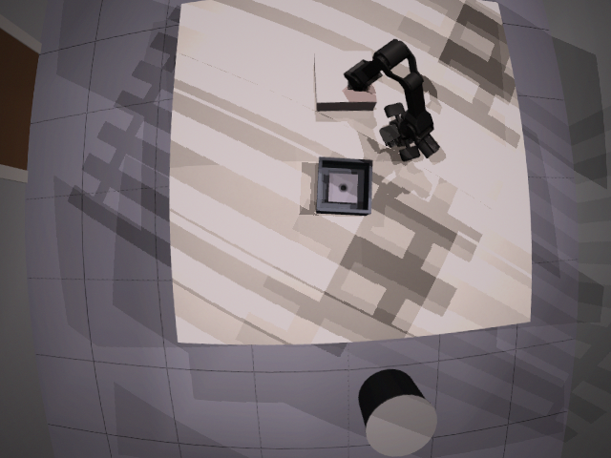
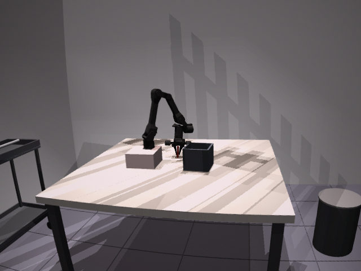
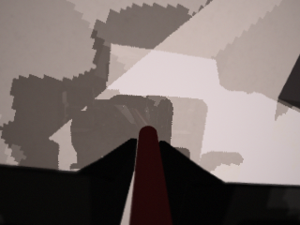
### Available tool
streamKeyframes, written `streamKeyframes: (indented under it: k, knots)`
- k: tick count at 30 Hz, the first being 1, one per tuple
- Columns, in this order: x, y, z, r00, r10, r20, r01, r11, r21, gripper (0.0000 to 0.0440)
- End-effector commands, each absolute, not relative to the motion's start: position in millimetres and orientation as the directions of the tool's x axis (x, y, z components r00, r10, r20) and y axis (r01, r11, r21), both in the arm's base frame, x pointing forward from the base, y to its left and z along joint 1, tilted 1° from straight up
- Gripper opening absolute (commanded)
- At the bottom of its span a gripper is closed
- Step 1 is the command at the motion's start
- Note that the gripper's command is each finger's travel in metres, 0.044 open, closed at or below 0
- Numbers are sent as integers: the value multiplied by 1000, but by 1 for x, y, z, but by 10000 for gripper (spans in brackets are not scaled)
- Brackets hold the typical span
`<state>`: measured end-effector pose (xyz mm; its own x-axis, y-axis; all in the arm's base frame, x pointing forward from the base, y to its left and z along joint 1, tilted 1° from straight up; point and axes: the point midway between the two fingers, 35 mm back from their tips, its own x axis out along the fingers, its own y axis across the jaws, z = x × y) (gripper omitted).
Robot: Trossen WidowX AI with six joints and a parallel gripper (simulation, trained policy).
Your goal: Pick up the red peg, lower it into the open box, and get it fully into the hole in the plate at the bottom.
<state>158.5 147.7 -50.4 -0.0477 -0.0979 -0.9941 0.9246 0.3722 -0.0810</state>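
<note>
The red peg (image 2: 177, 151) (image 3: 150, 187) stands upright between the fingers, beside the open box. Its lower end is at or very near the table top. My gripper (image 2: 177, 154) (image 3: 147, 145) points down and is shut on the peg, with a black finger against each side. In the top view the arm hides the peg. The open dark box (image 1: 319, 189) (image 2: 197, 159) stands on the table. The light plate (image 1: 335, 196) at its bottom shows in the top view, with a dark round hole (image 1: 343, 187) near its middle and nothing in it.
The arm's base sits on a pale block (image 1: 327, 78) (image 2: 140, 161) behind the box in the top view. The box wall rises close beside the gripper in the exterior view. Striped shadows cross the table (image 1: 221, 246) (image 2: 163, 186). A round bin (image 1: 400, 424) (image 2: 335, 227) stands on the floor.
</note>
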Motion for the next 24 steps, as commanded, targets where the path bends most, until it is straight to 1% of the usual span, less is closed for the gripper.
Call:
streamKeyframes:
  k: [1,24]
  knots:
    - [164,156,-46,-32,-69,-997,923,380,-56,0]
    - [200,187,7,90,68,-994,933,343,108,0]
